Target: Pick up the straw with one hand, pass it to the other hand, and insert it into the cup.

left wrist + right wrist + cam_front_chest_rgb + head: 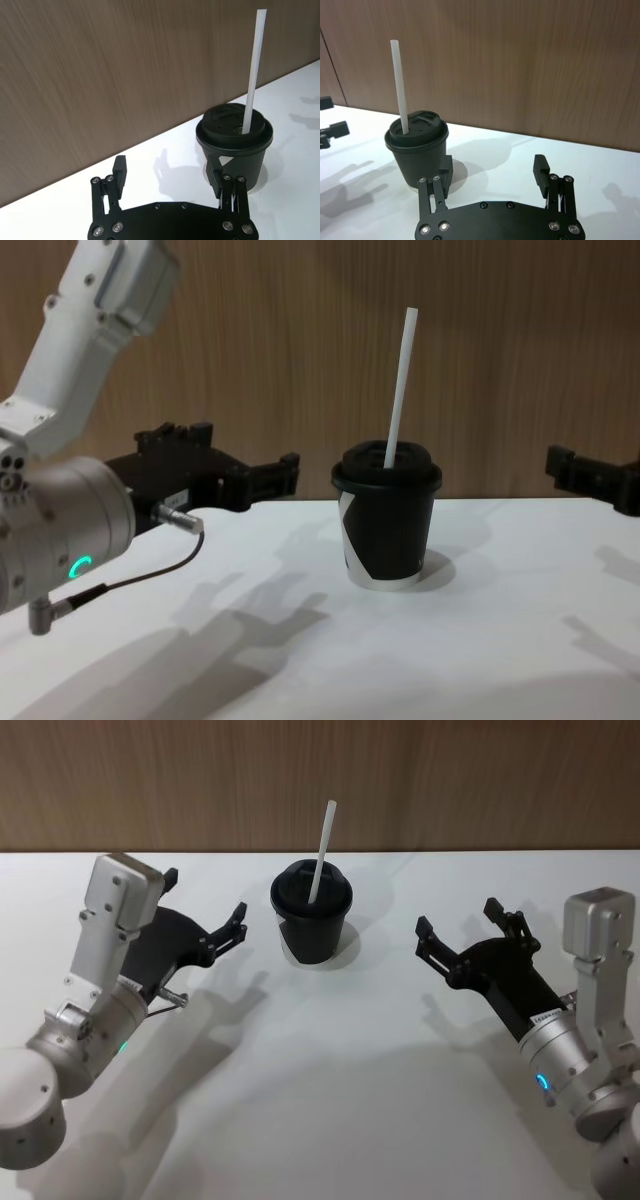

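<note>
At centre top of the head view I see the cup (311, 924) standing upright on the white tabletop (330, 1080), with the straw (321, 851) already through its lid and leaning slightly toward the frame's upper right. My left gripper (226, 928) hangs at left centre, fingers apart and empty, near the cup but not touching; my right gripper (462, 938) sits at right centre, likewise spread and empty, a little farther off. I judge the insertion done. The straw looks light, thin and easily crushed, so if I regrip I'd pinch gently on the bare shaft above the lid. The cup seems light enough to tip if I nudge it.
</note>
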